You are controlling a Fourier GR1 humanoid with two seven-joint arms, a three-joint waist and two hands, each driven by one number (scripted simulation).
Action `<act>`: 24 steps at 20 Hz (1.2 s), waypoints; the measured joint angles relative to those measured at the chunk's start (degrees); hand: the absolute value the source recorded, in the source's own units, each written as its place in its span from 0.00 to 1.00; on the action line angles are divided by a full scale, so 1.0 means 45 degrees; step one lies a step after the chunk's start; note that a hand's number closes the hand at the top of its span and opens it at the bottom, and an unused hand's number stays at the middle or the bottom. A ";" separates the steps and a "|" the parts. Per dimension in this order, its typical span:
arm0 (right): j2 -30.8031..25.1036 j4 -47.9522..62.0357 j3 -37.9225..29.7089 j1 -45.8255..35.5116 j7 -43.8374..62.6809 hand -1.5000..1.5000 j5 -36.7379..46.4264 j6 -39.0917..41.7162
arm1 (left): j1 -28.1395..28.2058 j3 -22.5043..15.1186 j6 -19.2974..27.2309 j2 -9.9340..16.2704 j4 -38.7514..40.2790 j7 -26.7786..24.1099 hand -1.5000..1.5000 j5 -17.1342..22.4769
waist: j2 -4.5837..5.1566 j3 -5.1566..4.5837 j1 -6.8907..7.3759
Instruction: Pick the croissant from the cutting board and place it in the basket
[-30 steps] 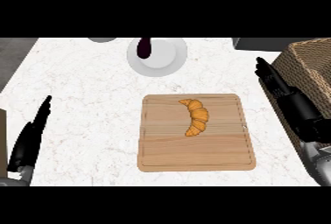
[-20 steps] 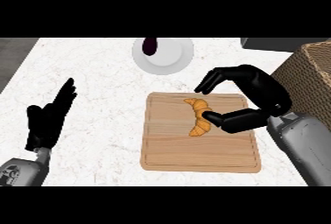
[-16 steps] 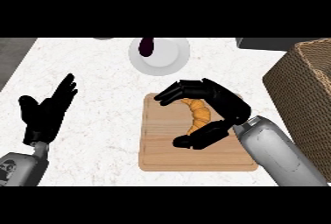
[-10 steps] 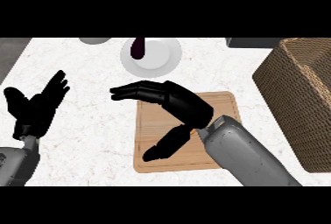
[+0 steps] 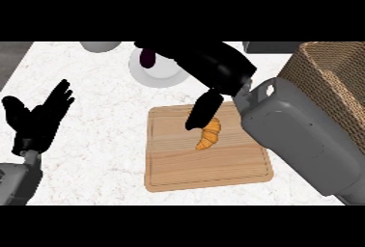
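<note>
The orange croissant (image 5: 208,136) lies on the wooden cutting board (image 5: 178,166) in the middle of the counter. My right hand (image 5: 217,65) hovers over the board's far edge with its fingers stretched toward the left. Its thumb (image 5: 203,112) points down and covers the croissant's upper end. The hand is open and I cannot tell whether the thumb touches the croissant. The wicker basket (image 5: 333,84) stands at the right, partly behind my grey right forearm (image 5: 299,140). My left hand (image 5: 37,118) rests open at the left edge, fingers up.
A white plate (image 5: 160,77) with a dark purple item (image 5: 147,58) stands behind the board, partly under my right hand. A white round dish (image 5: 100,46) sits at the far left. A dark object (image 5: 267,47) shows at the far edge.
My right hand has risen and shifted toward the board's far edge, so the croissant's lower half shows again beneath the thumb. The left hand has barely moved.
</note>
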 measured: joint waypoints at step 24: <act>-0.2611 0.0557 -0.3851 0.0591 0.0439 0.00 -0.2475 0.7038 | 0.0266 0.0513 -0.0349 -0.0588 -0.0146 -0.0075 0.50 -0.0601 | 0.0148 0.0044 0.0030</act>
